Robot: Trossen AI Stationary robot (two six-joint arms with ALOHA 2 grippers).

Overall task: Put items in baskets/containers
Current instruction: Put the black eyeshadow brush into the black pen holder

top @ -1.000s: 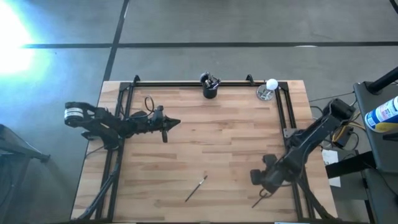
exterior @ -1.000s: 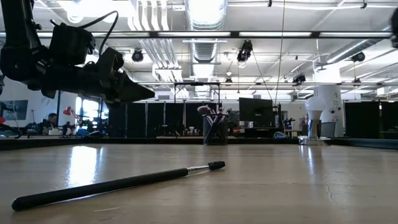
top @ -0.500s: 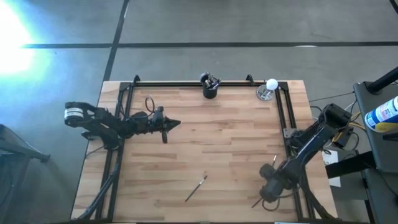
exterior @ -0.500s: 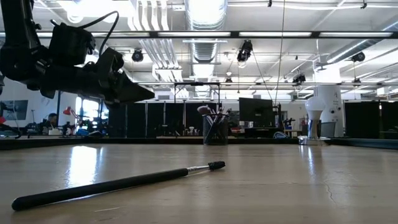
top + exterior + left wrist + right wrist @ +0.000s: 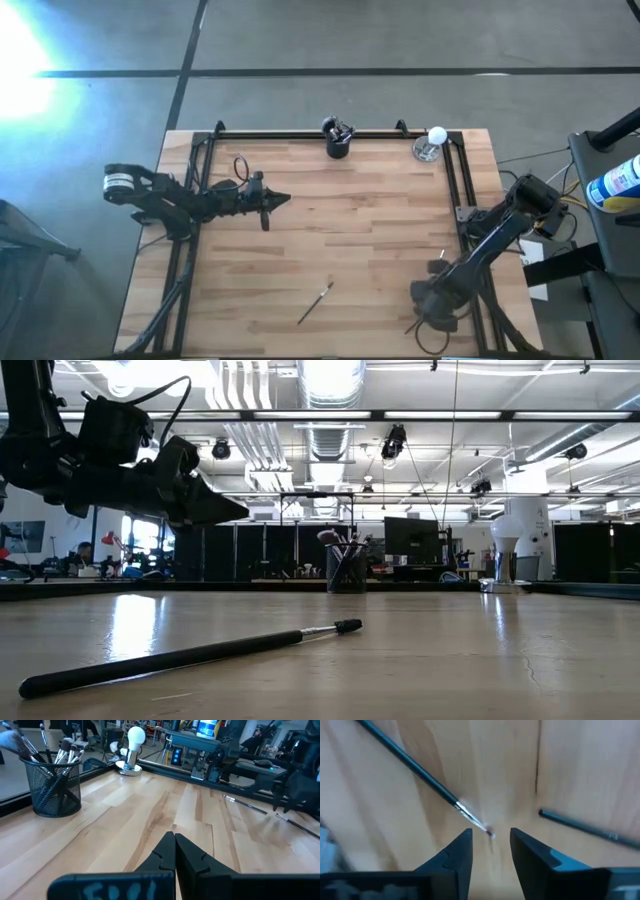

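Wooden worktop point(image 5: 360, 215) still carries loose brushes; the pick-up step is in hand. Right hand point(image 5: 490, 842) hovers part-open and empty, a brush point(image 5: 422, 777) tip just ahead of its fingers, another brush point(image 5: 577, 825) beside. Next: descend, close on the handle. Cup point(image 5: 337, 142) lies well apart. Left hand point(image 5: 174, 851) waits, closed and empty.

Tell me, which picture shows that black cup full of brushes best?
The left wrist view: the black mesh cup is large, its brushes distinct. The high view shows it tiny at the table's far edge; the low view shows it distant and dark; the right wrist view misses it.
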